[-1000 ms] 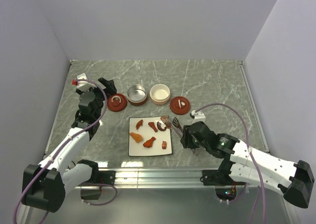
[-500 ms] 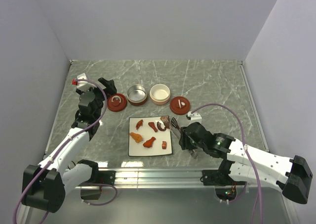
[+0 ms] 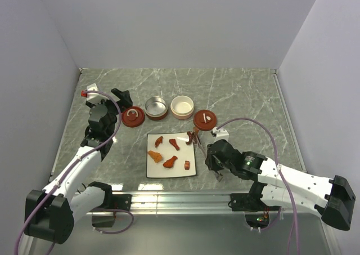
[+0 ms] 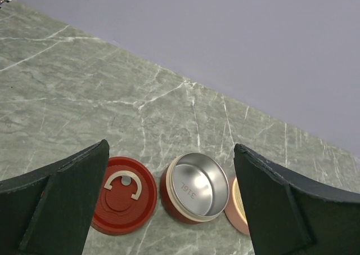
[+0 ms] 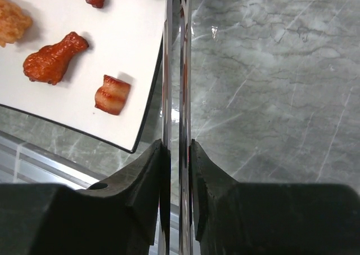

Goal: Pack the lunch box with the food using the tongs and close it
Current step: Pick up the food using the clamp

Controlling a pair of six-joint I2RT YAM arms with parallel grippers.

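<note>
My right gripper (image 3: 211,153) (image 5: 177,153) is shut on the tongs (image 3: 201,145) (image 5: 167,69), pressing their two silver arms nearly together. The tong tips pinch a dark red curved piece of food (image 3: 194,136) at the far right corner of the white plate (image 3: 161,170). More food lies on the plate: a drumstick (image 5: 53,61), a bacon-like chunk (image 5: 112,94) and orange pieces (image 3: 154,155). The lunch box shows as a steel-lined red bowl (image 3: 156,107) (image 4: 195,186) and a pink bowl (image 3: 182,106). My left gripper (image 3: 120,95) (image 4: 170,148) hangs open to the left of them, holding nothing.
Two round red lids lie on the marble table, one (image 3: 133,116) (image 4: 121,194) left of the bowls, one (image 3: 205,120) right of them, close to the tong tips. Grey walls enclose the table on three sides. A metal rail (image 3: 174,200) runs along the near edge.
The right gripper has squeezed the tongs shut. The dark curved piece has left the plate's surface and now sits between the tong tips. The left arm has stayed still.
</note>
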